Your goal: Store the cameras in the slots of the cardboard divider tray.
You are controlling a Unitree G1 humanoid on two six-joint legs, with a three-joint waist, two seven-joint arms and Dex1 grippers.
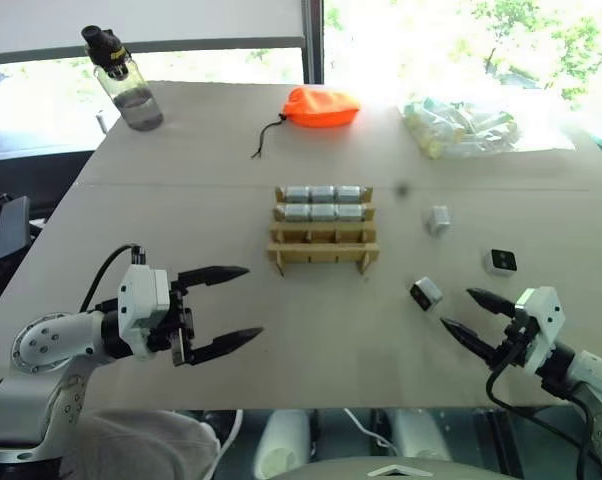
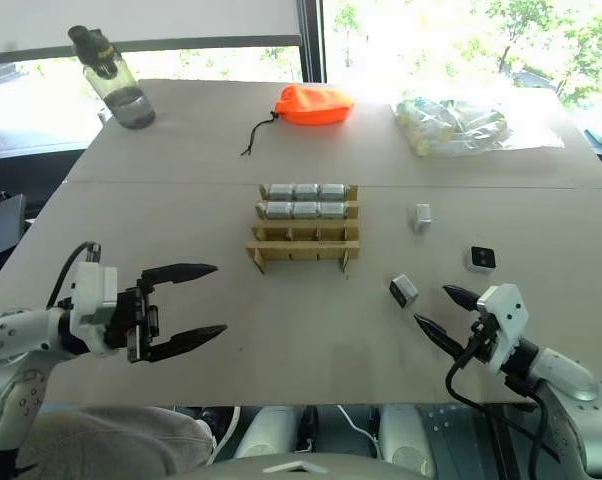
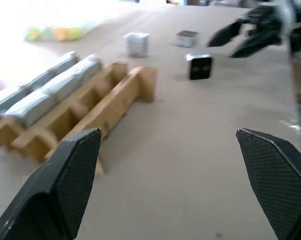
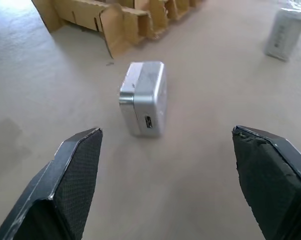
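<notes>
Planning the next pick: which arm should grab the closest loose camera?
Right. The right gripper, open, faces the nearest camera just ahead of it; the left gripper hovers across the table.

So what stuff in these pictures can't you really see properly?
- Bundle in clear plastic, left eye view: window glare washes it out, so its contents can't be told.
- Cardboard divider tray, right wrist view: cut off by the picture's edge, so its slots are hidden.
- Stored cameras, left wrist view: blurred, and lens faces don't show.
- Camera just ahead of the right gripper jaws, right wrist view: its lens face is turned away.
</notes>
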